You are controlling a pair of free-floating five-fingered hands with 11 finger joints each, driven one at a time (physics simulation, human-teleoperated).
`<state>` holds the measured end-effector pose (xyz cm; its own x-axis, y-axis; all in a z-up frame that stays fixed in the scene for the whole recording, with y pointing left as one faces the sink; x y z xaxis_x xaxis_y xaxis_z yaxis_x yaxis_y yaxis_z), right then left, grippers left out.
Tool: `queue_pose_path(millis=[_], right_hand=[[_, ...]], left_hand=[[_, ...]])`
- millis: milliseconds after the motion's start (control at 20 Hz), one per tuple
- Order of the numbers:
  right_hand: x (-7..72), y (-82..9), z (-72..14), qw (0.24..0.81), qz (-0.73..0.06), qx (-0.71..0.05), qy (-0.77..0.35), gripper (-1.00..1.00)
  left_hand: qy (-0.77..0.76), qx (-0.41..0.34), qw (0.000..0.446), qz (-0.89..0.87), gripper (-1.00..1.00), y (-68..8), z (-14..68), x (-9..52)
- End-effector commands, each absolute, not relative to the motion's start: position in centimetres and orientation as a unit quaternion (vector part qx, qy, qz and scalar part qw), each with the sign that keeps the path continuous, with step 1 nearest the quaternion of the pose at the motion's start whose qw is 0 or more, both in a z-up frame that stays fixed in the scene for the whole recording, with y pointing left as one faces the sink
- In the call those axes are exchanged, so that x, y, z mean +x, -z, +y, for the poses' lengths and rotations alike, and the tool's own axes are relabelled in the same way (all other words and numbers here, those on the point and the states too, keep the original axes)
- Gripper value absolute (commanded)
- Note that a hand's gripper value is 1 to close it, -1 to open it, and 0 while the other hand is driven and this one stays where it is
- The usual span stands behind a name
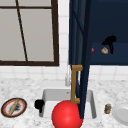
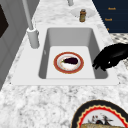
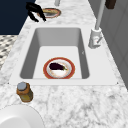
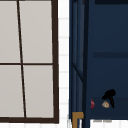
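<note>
Two hands are mine. My right hand (image 1: 109, 42) is up inside the open dark-blue wall cabinet (image 1: 110, 22), its fingers (image 1: 111, 48) hanging down and curled at a small tan object (image 1: 104, 50) that sits on the cabinet shelf; whether they truly pinch it or merely touch it I cannot tell. In the upper view the same hand (image 4: 109, 95) hangs just above and beside that tan object (image 4: 105, 104), with a small red thing (image 4: 92, 103) a little to its left on the same shelf, partly hidden by the cabinet door (image 4: 82, 57). The door stands open, edge-on to the front camera, with its wooden handle (image 1: 75, 83) in front of the sink.

My left hand (image 1: 39, 104) hovers at the left rim of the sink (image 1: 47, 95), near the front corner (in the left side view it (image 2: 110, 58) reaches over the rim with the fingers bent downward, grasping nothing).

Down in the basin lies a red-rimmed plate (image 3: 59, 68) carrying an eggplant (image 3: 56, 66). A red ball (image 1: 67, 115) fills the foreground of the front view. On the bench to the left lies a patterned plate (image 1: 14, 107) with a pale long item on it; to the right stand a small jar (image 1: 107, 108) and, just beside it, a white plate (image 1: 121, 113). The tap (image 3: 96, 32) rises behind the sink, and a window (image 1: 27, 32) is on the wall left of the cabinet.
</note>
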<state>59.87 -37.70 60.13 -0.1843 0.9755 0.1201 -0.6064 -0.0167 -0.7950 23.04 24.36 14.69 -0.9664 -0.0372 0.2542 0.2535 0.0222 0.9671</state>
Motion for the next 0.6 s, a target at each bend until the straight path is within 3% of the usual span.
queue_pose_path(millis=[0, 250, 550], right_hand=[[61.0, -58.3, -36.6, 0.591, -0.345, -0.253, -0.684, -1.00], [61.0, -59.5, -35.4, 0.600, -0.336, -0.262, -0.677, -1.00], [57.3, -59.6, -33.0, 0.590, -0.325, -0.331, -0.661, -1.00]], left_hand=[[0.695, -0.076, 0.105, -0.707, 0.00, -14.7, 24.4, 23.0], [0.695, -0.076, 0.105, -0.707, 0.00, -14.7, 24.4, 23.0], [0.695, -0.076, 0.105, -0.707, 0.00, -14.7, 24.4, 23.0]])
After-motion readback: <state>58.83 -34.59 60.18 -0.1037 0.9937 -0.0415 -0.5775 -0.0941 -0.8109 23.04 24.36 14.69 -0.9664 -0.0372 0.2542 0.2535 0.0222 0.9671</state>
